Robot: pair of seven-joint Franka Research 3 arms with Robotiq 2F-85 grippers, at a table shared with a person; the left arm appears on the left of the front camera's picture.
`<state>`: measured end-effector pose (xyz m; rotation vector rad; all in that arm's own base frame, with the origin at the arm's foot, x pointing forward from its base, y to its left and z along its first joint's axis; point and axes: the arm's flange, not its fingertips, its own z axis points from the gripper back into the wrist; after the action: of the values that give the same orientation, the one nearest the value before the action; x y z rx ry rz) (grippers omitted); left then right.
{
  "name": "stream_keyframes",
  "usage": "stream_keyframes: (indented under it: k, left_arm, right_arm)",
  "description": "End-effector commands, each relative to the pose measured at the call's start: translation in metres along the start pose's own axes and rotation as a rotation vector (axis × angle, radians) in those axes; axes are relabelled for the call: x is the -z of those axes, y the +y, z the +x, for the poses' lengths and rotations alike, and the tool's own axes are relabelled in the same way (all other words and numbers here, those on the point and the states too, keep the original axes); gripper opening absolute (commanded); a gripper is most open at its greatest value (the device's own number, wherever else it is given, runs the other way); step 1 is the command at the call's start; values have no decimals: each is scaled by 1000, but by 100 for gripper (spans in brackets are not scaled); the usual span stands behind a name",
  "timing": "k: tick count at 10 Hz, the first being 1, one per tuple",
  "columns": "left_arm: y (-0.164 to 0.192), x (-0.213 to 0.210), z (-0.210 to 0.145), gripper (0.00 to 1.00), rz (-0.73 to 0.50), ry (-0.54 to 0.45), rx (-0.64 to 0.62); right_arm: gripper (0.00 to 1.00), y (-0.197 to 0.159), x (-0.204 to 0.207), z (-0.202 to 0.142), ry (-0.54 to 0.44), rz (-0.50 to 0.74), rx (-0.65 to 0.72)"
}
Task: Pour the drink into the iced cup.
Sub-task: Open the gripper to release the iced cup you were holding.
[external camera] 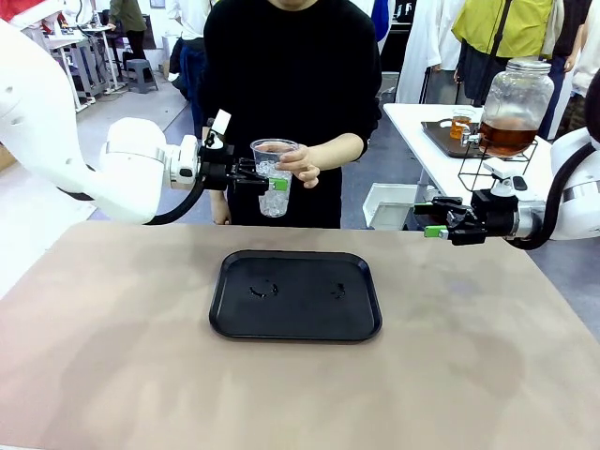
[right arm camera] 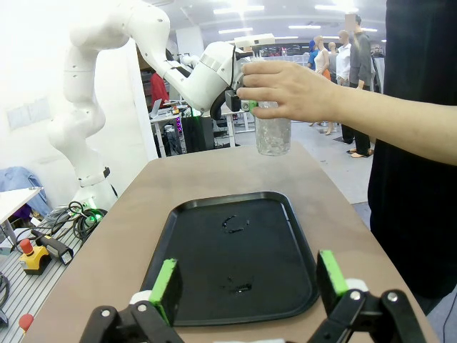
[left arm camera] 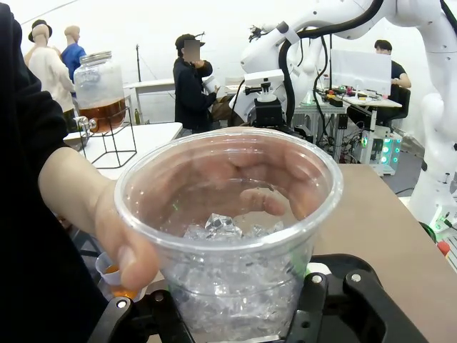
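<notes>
While the left gripper (external camera: 265, 176) clamps the iced cup (external camera: 275, 178) beyond the tray's (external camera: 295, 295) far edge, the person's hand (external camera: 302, 165) also holds it; an early release may tip the ice. The right gripper (external camera: 428, 217) is released, and the drink (external camera: 507, 138) stays in its jar on the side table.

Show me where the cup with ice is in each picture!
Front view: the cup is up high, left of the middle, above the far edge of the table, held by the left gripper and the person's hand.
Left wrist view: the cup is big and close, in the middle.
Right wrist view: the cup is at the top, under the hand.
Shared landmark: the hand on the cup.
</notes>
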<state>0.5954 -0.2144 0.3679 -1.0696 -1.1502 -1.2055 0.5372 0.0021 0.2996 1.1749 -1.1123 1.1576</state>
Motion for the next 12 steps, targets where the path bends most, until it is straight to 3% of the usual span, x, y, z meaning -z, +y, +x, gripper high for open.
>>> stream_keyframes:
  k: [1, 2, 4, 7, 12]
  left_arm:
    - [-3, 0, 2, 61, -7, -9, 8]
    - [0, 0, 0, 61, 0, 0, 0]
    - [-1, -5, -1, 100, -12, 9, 24]
    - [-17, -30, -9, 100, 5, -1, 23]
    - [-71, -116, -44, 100, 38, -25, 42]
  right_arm:
    - [100, 2, 1, 2, -17, -4, 0]
    - [100, 2, 1, 2, -17, -4, 0]
    - [100, 2, 1, 2, -17, -4, 0]
    - [100, 2, 1, 2, -17, -4, 0]
    - [100, 2, 1, 2, -17, -4, 0]
